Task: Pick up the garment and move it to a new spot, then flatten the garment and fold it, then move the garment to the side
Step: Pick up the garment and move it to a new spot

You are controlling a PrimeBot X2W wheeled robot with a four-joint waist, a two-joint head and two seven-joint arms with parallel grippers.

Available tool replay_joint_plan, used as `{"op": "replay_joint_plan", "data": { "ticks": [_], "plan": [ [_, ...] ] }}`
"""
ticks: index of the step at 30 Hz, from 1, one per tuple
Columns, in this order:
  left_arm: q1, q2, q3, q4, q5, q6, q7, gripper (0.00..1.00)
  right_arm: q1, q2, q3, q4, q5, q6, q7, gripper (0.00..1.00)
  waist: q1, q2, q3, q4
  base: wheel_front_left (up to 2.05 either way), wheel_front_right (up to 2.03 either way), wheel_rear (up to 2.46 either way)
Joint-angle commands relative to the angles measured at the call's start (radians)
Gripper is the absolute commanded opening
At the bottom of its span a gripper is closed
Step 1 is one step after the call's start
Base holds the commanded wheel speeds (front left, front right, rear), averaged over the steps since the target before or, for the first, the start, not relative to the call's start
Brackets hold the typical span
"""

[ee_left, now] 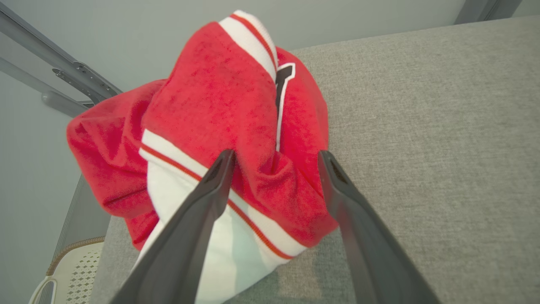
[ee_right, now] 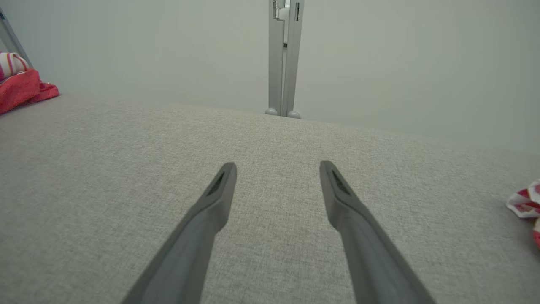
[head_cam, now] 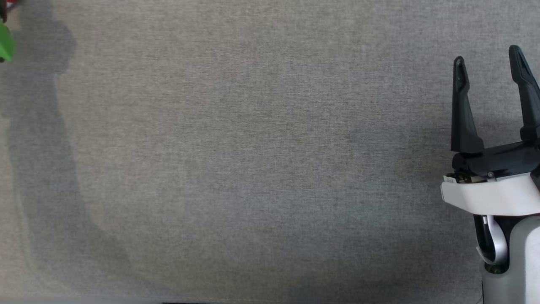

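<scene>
The garment (ee_left: 211, 93) is a crumpled red cloth with white bands and a black mark, heaped near the edge of the grey fabric table (ee_left: 422, 147). My left gripper (ee_left: 276, 154) is open just above it, its two dark fingers straddling a red fold. The garment (ee_right: 21, 88) also appears at the far left of the right wrist view. My right gripper (head_cam: 487, 54) stands open at the right of the head view, above bare table (head_cam: 253, 169). Nothing sits between its fingers (ee_right: 277, 164).
A green object (head_cam: 5, 42) pokes in at the head view's top left edge. A red-and-white striped cloth (ee_right: 525, 202) lies at the right edge of the right wrist view. A grey post (ee_right: 284, 59) rises behind the table. A white perforated basket (ee_left: 71, 270) sits below the table's edge.
</scene>
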State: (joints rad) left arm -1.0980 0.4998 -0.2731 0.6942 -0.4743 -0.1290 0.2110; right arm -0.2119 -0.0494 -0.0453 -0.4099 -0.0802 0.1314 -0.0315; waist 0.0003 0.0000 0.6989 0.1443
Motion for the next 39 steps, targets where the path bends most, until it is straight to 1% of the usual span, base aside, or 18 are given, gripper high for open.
{"op": "replay_joint_plan", "data": {
  "ticks": [1,2,3,4,5,6,7,8,12,15,19,23,26,32,39],
  "plan": [
    [-0.025,0.017,0.005,0.023,-0.005,0.0,-0.003,1.0,-0.018,-0.002,0.002,-0.003,0.001,-0.002,-0.007,1.0,-0.0003,0.0,0.048,-0.052,0.0,0.0,0.0],
    [-0.028,0.015,0.008,0.039,-0.007,0.006,-0.008,0.95,-0.018,-0.002,0.002,-0.002,0.002,-0.002,-0.008,1.0,-0.0003,0.0,0.046,-0.055,0.0,0.0,0.0],
    [-0.029,0.014,0.011,0.059,-0.007,0.014,-0.013,0.6,-0.019,-0.002,0.0,0.0,0.003,-0.002,-0.009,1.0,-0.0003,0.0,0.042,-0.057,0.0,0.0,0.0],
    [-0.033,0.016,0.016,0.074,-0.006,0.024,-0.018,0.49,-0.02,-0.002,-0.003,0.0,0.003,-0.002,-0.01,1.0,-0.0003,0.0,0.04,-0.058,0.0,0.0,0.0],
    [-0.036,0.017,0.019,0.09,-0.005,0.033,-0.025,0.4,-0.021,-0.002,-0.004,0.001,0.003,-0.002,-0.011,1.0,-0.0003,0.0,0.037,-0.059,0.0,0.0,0.0],
    [-0.039,0.017,0.02,0.103,-0.004,0.036,-0.029,0.27,-0.022,-0.002,-0.006,0.002,0.003,-0.002,-0.011,1.0,-0.0003,0.0,0.034,-0.06,0.0,0.0,0.0],
    [-0.043,0.018,0.021,0.117,-0.003,0.042,-0.036,0.06,-0.023,-0.002,-0.007,0.004,0.003,-0.002,-0.011,1.0,-0.0003,0.0,0.031,-0.06,0.0,0.0,0.0],
    [-0.046,0.018,0.02,0.129,-0.001,0.045,-0.037,0.0,-0.023,-0.002,-0.008,0.006,0.004,-0.002,-0.012,1.0,-0.0003,0.0,0.028,-0.06,0.0,0.0,0.0],
    [-0.054,0.017,0.017,0.164,0.005,0.055,-0.069,0.0,-0.023,-0.002,0.0,0.025,0.013,-0.002,-0.017,1.0,-0.0003,0.0,0.006,-0.059,0.0,0.0,0.0],
    [-0.061,0.017,0.01,0.181,0.01,0.051,-0.097,0.0,-0.027,-0.002,0.001,0.046,0.025,-0.002,-0.029,1.0,-0.0003,0.0,-0.03,-0.061,0.0,0.0,0.0],
    [-0.076,0.02,-0.008,0.181,0.018,0.035,-0.127,0.0,-0.025,-0.002,-0.007,0.091,0.044,-0.002,-0.049,1.0,-0.0003,0.0,-0.104,-0.066,0.0,0.0,0.0],
    [-0.089,0.024,-0.039,0.148,0.033,0.022,-0.157,0.0,-0.011,-0.002,-0.024,0.15,0.069,-0.002,-0.075,1.0,-0.0003,0.0,-0.2,-0.075,0.0,0.0,0.0],
    [-0.103,0.023,-0.07,0.109,0.044,0.013,-0.162,0.0,0.007,-0.002,-0.031,0.199,0.093,-0.002,-0.095,1.0,-0.0003,0.0,-0.281,-0.088,0.0,0.0,0.0],
    [-0.094,-0.006,-0.131,0.002,0.018,0.001,-0.129,0.0,0.052,-0.002,-0.059,0.294,0.141,-0.002,-0.137,1.0,-0.0003,0.0,-0.442,-0.13,0.0,0.0,0.0],
    [-0.059,-0.072,-0.192,-0.195,-0.065,-0.001,-0.076,0.0,0.106,-0.002,-0.086,0.373,0.181,-0.002,-0.17,1.0,-0.0003,0.0,-0.568,-0.191,0.0,0.0,0.0]
  ]
}}
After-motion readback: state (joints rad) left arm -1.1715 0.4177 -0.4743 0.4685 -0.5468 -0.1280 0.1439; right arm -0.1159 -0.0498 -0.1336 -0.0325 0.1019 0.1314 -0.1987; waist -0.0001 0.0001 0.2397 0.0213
